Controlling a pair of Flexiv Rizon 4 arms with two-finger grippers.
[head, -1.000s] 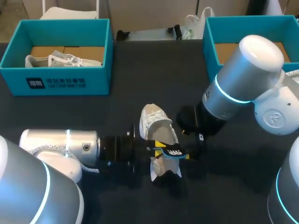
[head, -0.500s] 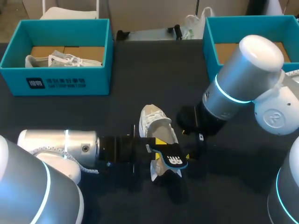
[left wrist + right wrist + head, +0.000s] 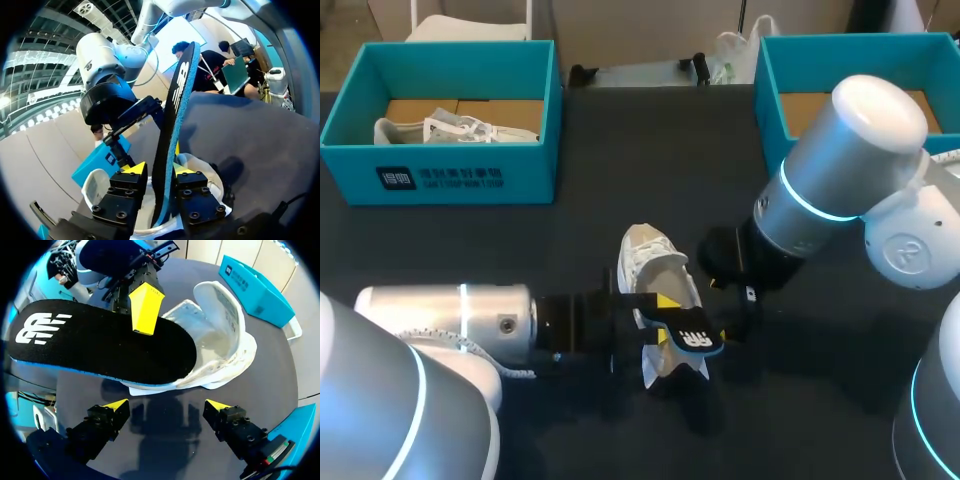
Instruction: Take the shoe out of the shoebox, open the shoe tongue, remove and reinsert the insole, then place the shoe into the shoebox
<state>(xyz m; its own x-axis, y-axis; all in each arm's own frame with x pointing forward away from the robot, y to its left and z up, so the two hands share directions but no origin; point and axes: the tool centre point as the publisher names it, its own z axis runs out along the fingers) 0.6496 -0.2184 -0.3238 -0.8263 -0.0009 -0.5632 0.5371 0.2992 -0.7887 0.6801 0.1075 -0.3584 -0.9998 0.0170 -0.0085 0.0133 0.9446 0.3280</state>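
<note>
Toward the tabletop's (image 3: pixel 620 150) front edge: left arm (image 3: pixel 450 320) lies level, jaws clamped on insole (image 3: pixel 175 125) over white sneaker (image 3: pixel 655 262); right arm (image 3: pixel 820 190) angles down beside it, jaws apart.

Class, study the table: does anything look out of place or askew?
Yes: the black insole juts tilted out of the white shoe mid-table, clamped between the fingers of the left end effector. Nothing looks spilled or damaged.

Shoeboxes: 2 (left box (image 3: pixel 520 175), right box (image 3: pixel 770 100)). Shoes: 2 (boxed shoe (image 3: pixel 460 128), table shoe (image 3: pixel 650 255)). Insole (image 3: pixel 685 335): 1. Tools: 2 (left tool (image 3: pixel 157 169), right tool (image 3: pixel 166 405)).
</note>
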